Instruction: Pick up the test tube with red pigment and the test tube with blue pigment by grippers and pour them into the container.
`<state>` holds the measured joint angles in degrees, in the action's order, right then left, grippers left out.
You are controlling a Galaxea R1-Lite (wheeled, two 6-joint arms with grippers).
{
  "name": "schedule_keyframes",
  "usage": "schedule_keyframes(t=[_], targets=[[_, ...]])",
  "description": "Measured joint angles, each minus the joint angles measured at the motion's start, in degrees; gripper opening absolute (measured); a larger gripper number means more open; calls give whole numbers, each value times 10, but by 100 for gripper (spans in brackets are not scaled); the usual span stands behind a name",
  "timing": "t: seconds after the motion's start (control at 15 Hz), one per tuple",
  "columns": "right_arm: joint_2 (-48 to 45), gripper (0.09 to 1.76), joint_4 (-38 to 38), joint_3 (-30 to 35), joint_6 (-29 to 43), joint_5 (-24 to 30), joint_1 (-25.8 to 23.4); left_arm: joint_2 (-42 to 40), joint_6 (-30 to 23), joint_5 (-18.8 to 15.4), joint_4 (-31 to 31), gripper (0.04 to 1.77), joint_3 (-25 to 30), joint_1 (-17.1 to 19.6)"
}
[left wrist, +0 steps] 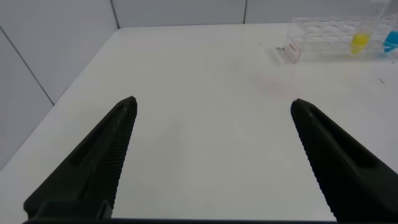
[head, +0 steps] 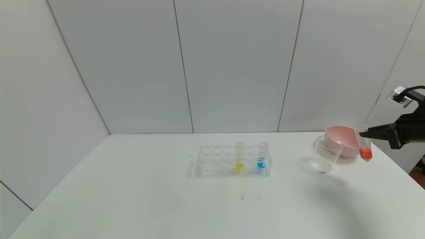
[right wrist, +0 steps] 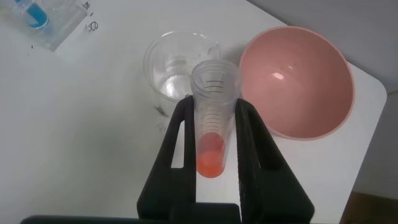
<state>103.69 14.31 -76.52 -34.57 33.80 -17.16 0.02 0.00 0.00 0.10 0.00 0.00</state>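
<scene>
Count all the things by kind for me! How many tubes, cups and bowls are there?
Test tubes: 3 (red held in the right gripper, yellow and blue in the rack)
Tube rack: 1
Glass beaker: 1
Pink bowl: 1
Total: 6

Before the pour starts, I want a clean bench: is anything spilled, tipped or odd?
Nothing stands out. The right gripper holds the orange-red test tube beside the clear glass beaker; the white table shows no spill.
</scene>
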Motion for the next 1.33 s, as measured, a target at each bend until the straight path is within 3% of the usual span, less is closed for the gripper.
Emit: schedule_keyframes(t=[0.13, 0.33, 0.6, 0.93, 1.33], targets=[[15, 45, 65, -56, -27, -27, 21, 0, 0, 0, 0, 176, 0, 0], [42, 45, 99, -115, -57, -74, 47, 0, 0, 0, 0, 176, 0, 0], [71, 45, 206, -205, -115, -142, 58, 0, 0, 0, 0, 176, 0, 0], [118, 45, 346, -348, -180, -166, 62, 0, 0, 0, 0, 176, 0, 0], [145, 45, 374, -380, -286, -252, 90, 0, 0, 0, 0, 176, 0, 0]])
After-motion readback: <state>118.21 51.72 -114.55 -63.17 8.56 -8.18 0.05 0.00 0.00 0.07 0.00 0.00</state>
